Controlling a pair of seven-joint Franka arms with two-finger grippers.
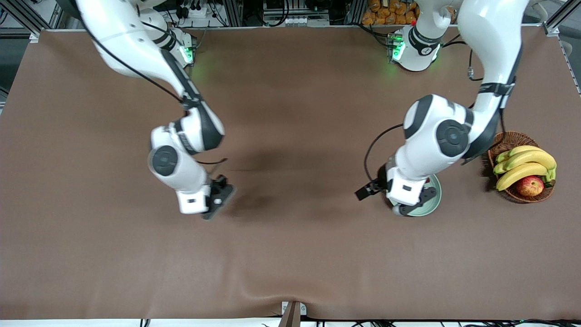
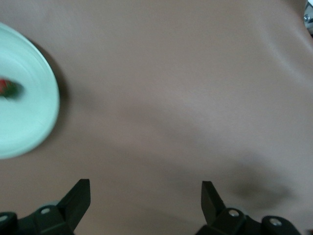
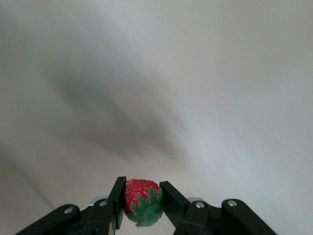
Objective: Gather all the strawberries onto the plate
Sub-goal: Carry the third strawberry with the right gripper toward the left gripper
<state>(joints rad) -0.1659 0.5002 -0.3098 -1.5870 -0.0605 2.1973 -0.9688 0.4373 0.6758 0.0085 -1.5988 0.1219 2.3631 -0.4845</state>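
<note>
The pale green plate lies toward the left arm's end of the table, next to the basket. In the left wrist view the plate holds one strawberry. My left gripper hangs open and empty over the plate's edge and the bare tabletop beside it. Toward the right arm's end, my right gripper hovers above the brown tabletop, shut on a red strawberry with a green cap. That berry is hidden in the front view.
A brown wicker basket with bananas and a red-yellow apple stands beside the plate, at the left arm's end. Brown cloth covers the whole table.
</note>
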